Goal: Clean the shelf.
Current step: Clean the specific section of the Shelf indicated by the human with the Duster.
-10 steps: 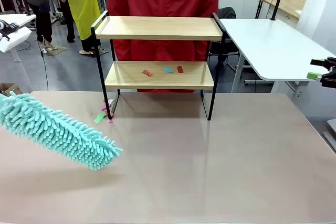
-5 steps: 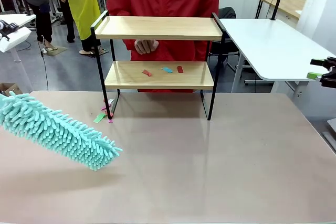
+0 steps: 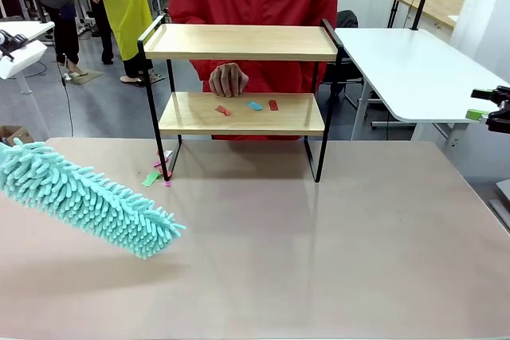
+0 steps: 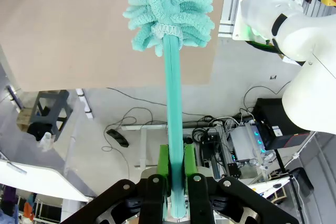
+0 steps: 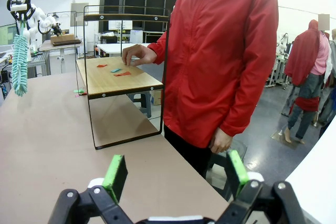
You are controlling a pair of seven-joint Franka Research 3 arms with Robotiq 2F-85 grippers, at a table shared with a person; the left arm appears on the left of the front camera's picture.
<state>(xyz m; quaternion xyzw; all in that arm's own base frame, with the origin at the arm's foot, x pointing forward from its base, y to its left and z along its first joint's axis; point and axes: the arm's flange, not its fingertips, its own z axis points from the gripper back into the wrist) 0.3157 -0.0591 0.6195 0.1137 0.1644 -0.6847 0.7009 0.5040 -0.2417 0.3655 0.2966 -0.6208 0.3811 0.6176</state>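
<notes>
Front view: shelf point(image 3: 239, 42) stands at the far middle of the desk point(image 3: 335, 260), all four legs on the desk top. A person in a red jacket stands just behind it. The person's hand point(image 3: 229, 80) is between the two boards, over the back edge of the lower one.

The lower board carries three small scraps close together near its middle: red scrap point(image 3: 223, 110), blue scrap point(image 3: 254, 106), dark red scrap point(image 3: 273, 105). Loose scraps point(image 3: 153, 177) lie on the desk by the front left leg.

Teal duster point(image 3: 88, 201) hangs tilted over the desk's left side, well apart from the shelf.

Left wrist view: left gripper point(image 4: 177, 169), jaws pinching the duster's handle point(image 4: 172, 93), a green pad on either side.

Right wrist view: right gripper point(image 5: 176, 174), jaws spread wide, nothing between them. It sits at the desk's right edge, facing the shelf and the person.
</notes>
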